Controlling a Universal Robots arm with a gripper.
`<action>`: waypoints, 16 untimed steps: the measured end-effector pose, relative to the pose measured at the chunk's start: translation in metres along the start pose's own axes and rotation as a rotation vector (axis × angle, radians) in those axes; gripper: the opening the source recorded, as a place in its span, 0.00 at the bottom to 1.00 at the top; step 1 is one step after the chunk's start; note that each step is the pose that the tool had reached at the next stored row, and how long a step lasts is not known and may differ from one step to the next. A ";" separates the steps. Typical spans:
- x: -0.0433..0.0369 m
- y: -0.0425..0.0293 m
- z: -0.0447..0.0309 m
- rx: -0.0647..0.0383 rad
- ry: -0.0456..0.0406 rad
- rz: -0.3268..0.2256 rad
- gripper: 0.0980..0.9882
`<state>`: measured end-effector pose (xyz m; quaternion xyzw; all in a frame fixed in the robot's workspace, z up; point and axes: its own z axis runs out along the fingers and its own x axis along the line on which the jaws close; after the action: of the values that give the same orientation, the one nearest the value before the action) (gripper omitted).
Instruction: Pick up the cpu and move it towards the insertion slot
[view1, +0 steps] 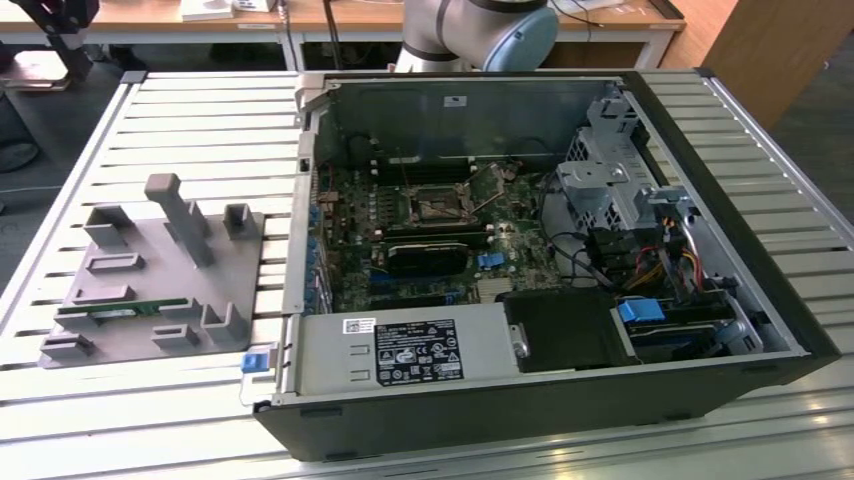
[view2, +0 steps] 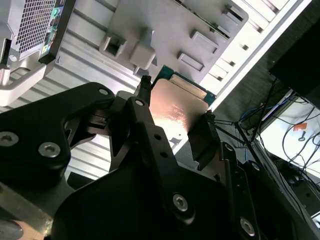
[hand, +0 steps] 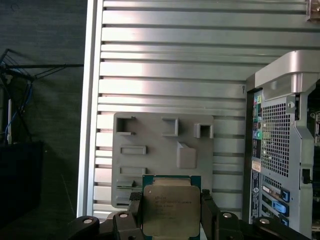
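Note:
The cpu (hand: 171, 210) is a flat square chip with a silvery top and a thin green rim. My gripper (hand: 171, 214) is shut on it, a black finger pressing each of two opposite edges. In the second wrist view the cpu (view2: 177, 107) sits clamped in the gripper (view2: 176, 106), its metal face catching warm light. It hangs above the grey fixture plate (hand: 160, 150), beside the open computer case (hand: 280, 150). The insertion slot (view1: 434, 205) is the dark square socket with a shiny metal frame, in the middle of the motherboard in the exterior view.
The grey fixture plate (view1: 147, 270) with raised holders lies on the slatted table at the exterior view's left and holds a narrow green memory stick (view1: 120, 312). The open case (view1: 667, 400) holds cables, a drive cage and a black block. The arm's base (view1: 481, 30) stands behind it.

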<state>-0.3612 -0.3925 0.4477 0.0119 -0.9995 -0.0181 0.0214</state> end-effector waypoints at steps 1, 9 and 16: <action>-0.0006 0.0000 -0.0001 0.000 0.0004 0.000 0.50; -0.0065 -0.0001 -0.0005 0.000 0.0041 0.000 0.50; -0.0153 -0.0003 -0.0010 0.000 0.0100 0.000 0.50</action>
<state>-0.3459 -0.3925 0.4481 0.0118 -0.9994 -0.0182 0.0265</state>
